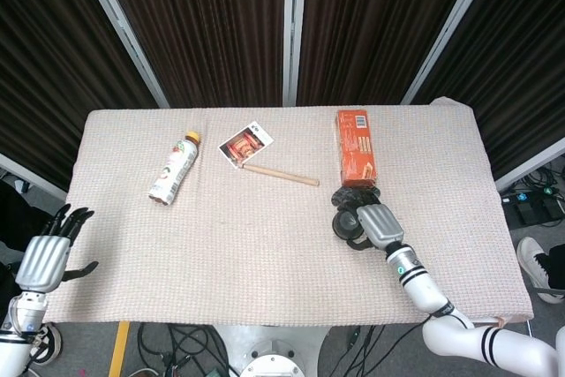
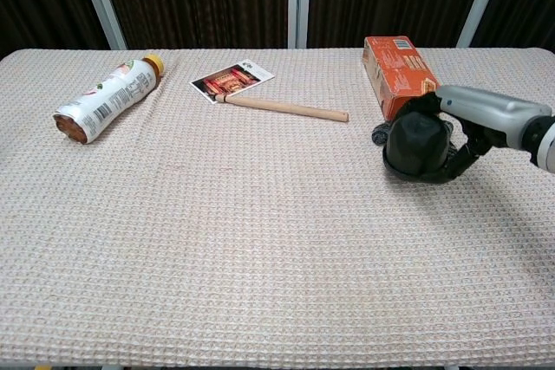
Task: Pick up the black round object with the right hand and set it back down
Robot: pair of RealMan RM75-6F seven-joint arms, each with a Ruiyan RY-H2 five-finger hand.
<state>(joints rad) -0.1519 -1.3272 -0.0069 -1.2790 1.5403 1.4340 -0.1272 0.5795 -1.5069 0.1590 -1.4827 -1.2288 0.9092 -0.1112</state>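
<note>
The black round object [image 2: 414,146] sits low over the cloth just in front of the orange box, and my right hand [image 2: 464,132] grips it from the right side. In the head view the black round object [image 1: 346,222] shows as a dark disc left of my right hand [image 1: 378,224]. Whether the object touches the cloth I cannot tell. My left hand [image 1: 46,258] hangs off the table's front left corner, fingers apart and holding nothing; the chest view does not show it.
An orange box [image 2: 399,75] lies behind the hand, with a dark crumpled glove [image 1: 355,194] partly hidden against it. A wooden stick [image 2: 286,108], a photo card [image 2: 231,80] and a lying bottle [image 2: 106,98] are spread across the far left of the cloth-covered table [image 2: 260,240].
</note>
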